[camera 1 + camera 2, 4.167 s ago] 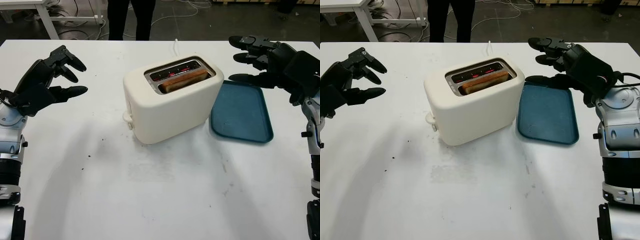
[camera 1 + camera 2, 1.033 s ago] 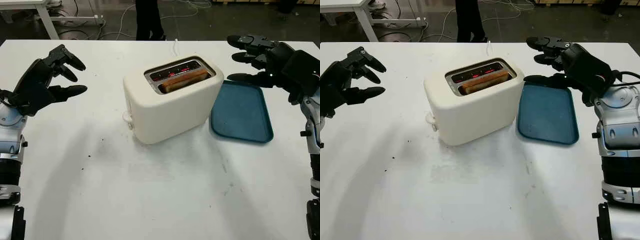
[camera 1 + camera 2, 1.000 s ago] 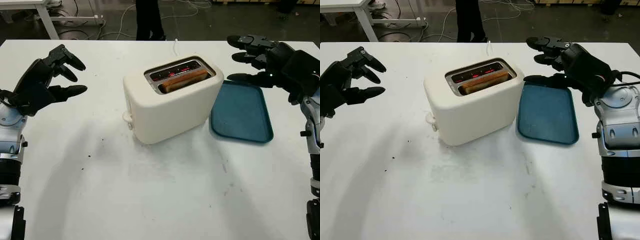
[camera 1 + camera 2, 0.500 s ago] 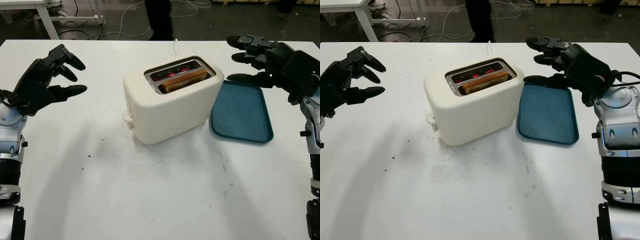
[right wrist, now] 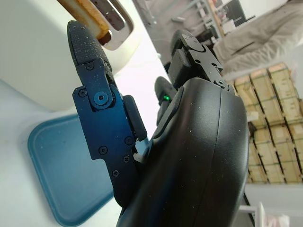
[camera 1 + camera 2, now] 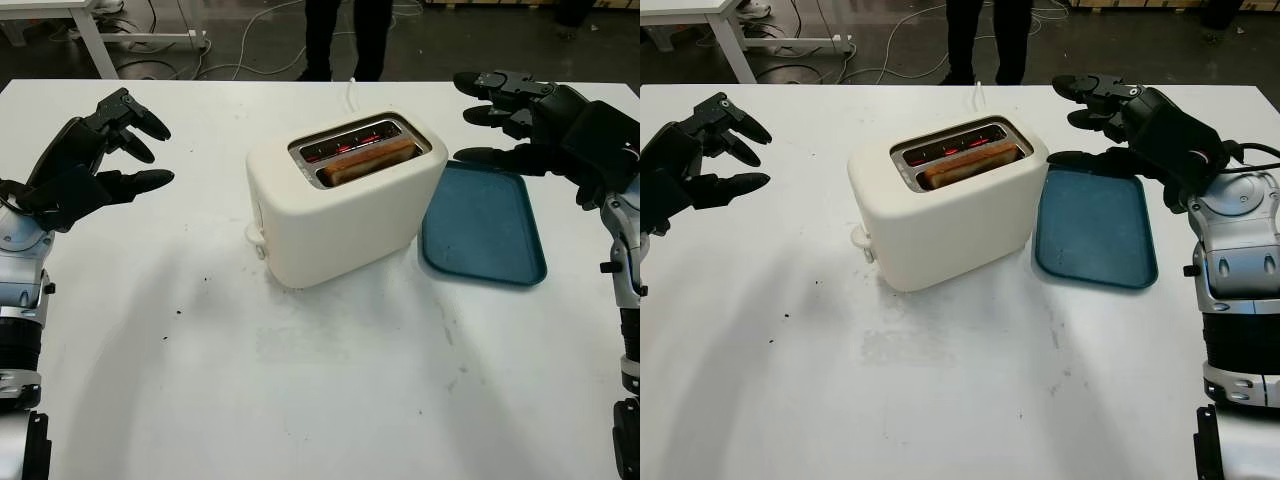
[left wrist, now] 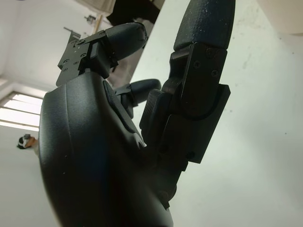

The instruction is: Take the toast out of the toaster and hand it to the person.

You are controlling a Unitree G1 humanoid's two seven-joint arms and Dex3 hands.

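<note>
A cream two-slot toaster (image 6: 340, 205) stands mid-table. A brown slice of toast (image 6: 368, 160) sticks up from its nearer slot; the far slot glows red. My left hand (image 6: 95, 160) hovers open over the table's left side, well clear of the toaster. My right hand (image 6: 530, 120) is open above the far edge of the blue tray, to the right of the toaster. The right wrist view shows the toast (image 5: 83, 14) and toaster top (image 5: 42, 56) beyond my fingers (image 5: 102, 109). A person's legs (image 6: 345, 35) stand beyond the far table edge.
A blue tray (image 6: 485, 225) lies flat right of the toaster, nothing on it. The toaster's white cord (image 6: 351, 92) runs off the far edge. Cables and a white table leg (image 6: 90, 40) are on the dark floor behind. Bare white tabletop (image 6: 320, 380) stretches in front.
The person behind the table has shifted to the right along the far edge. Both my hands, the toaster and the toast have stayed where they were.
</note>
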